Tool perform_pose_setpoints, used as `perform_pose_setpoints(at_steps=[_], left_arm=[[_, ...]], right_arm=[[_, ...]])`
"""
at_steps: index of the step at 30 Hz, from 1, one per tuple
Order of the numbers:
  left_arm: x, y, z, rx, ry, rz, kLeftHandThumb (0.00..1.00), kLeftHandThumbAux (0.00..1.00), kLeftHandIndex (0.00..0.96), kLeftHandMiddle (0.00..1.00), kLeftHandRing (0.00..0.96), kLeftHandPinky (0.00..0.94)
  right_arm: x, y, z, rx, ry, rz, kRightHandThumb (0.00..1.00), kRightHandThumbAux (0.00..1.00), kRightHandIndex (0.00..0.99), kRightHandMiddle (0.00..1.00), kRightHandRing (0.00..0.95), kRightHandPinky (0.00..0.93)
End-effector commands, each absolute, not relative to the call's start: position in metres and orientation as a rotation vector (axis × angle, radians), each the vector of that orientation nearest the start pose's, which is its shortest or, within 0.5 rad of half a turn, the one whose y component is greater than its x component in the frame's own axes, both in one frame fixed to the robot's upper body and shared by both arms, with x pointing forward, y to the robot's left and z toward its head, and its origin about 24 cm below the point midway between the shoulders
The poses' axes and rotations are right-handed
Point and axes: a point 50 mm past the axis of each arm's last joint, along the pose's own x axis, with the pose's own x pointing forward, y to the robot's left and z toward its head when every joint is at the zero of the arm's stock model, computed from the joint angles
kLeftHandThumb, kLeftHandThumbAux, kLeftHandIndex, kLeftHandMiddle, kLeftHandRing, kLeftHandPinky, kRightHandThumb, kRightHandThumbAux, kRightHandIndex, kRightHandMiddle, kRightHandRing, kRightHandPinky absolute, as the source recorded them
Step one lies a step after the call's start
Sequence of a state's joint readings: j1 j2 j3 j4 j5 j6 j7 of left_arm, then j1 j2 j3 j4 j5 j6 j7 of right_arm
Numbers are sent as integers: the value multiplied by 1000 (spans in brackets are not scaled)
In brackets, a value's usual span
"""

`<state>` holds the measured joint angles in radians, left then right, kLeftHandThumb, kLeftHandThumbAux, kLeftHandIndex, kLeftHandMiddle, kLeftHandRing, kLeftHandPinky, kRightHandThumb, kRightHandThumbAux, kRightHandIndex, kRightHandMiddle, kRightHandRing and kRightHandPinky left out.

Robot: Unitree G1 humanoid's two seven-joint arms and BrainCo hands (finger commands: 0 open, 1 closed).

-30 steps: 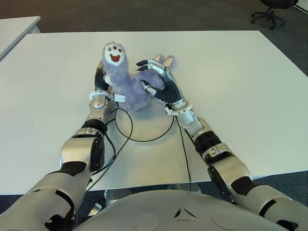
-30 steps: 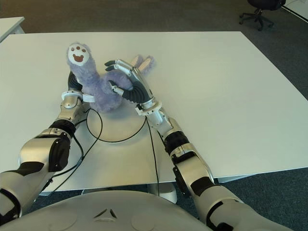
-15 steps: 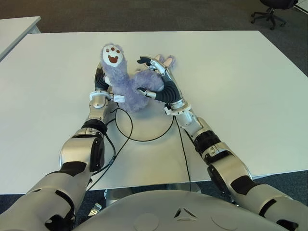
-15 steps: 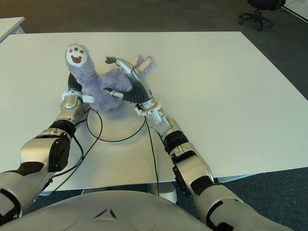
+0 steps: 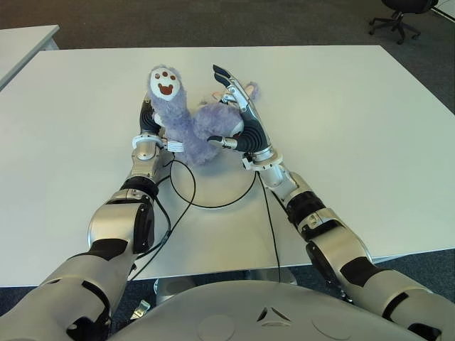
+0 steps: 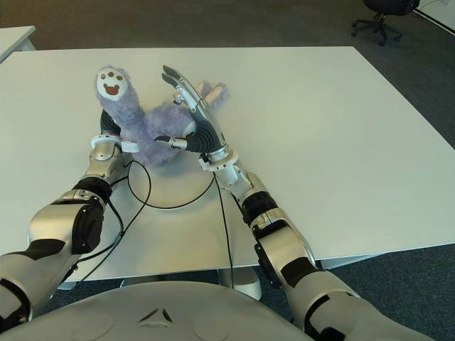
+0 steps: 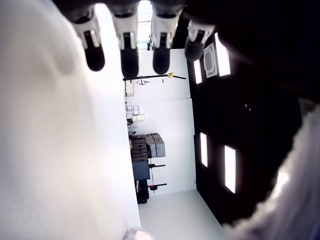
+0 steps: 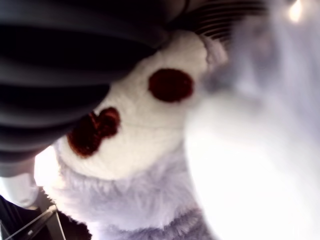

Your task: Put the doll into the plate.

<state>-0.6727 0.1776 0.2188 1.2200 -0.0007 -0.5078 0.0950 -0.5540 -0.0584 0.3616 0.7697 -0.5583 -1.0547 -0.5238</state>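
A purple plush doll (image 5: 195,128) lies on the white table (image 5: 341,99), one white-soled paw (image 5: 165,82) raised upright. My right hand (image 5: 238,114) stands beside the doll's right side, fingers stretched straight up and open, the thumb touching its fur. Its wrist view is filled by the doll's white patch with dark red marks (image 8: 140,125). My left hand (image 5: 148,121) shows just behind the raised paw, mostly hidden by it. In the left wrist view its fingertips (image 7: 128,55) are extended with nothing between them. A white plate with a thin black rim shows under the doll.
A black cable (image 5: 213,206) loops over the table in front of the doll, between my two forearms. A second table's corner (image 5: 21,39) shows at the far left. An office chair (image 5: 405,14) stands on the carpet beyond the far right corner.
My right hand's fingers have uncurled from the doll's body and straightened upward. The doll has stayed nearly in place; my left arm has not moved.
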Motion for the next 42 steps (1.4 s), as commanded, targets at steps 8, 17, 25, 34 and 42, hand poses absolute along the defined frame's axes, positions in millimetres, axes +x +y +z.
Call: perform_pose_setpoints(at_steps=[8, 17, 25, 34, 42], left_arm=[[319, 200, -20, 50, 229, 231, 0, 405, 0, 126, 142, 142], [319, 200, -20, 45, 229, 234, 0, 407, 0, 131, 144, 164], [319, 200, -20, 50, 228, 233, 0, 403, 0, 125, 140, 155], [319, 201, -20, 46, 229, 234, 0, 400, 0, 127, 144, 163], [319, 201, -20, 43, 232, 230, 0, 398, 0, 123, 160, 192]], right_arm=[[208, -70, -38, -373, -387, 423, 62, 334, 0, 0, 0, 0], [208, -70, -38, -398, -406, 411, 21, 307, 0, 0, 0, 0], [209, -69, -37, -378, -405, 389, 0, 332, 0, 0, 0, 0], [211, -68, -35, -327, -380, 350, 0, 380, 0, 0, 0, 0], [217, -65, -28, -313, -406, 318, 0, 423, 0, 0, 0, 0]])
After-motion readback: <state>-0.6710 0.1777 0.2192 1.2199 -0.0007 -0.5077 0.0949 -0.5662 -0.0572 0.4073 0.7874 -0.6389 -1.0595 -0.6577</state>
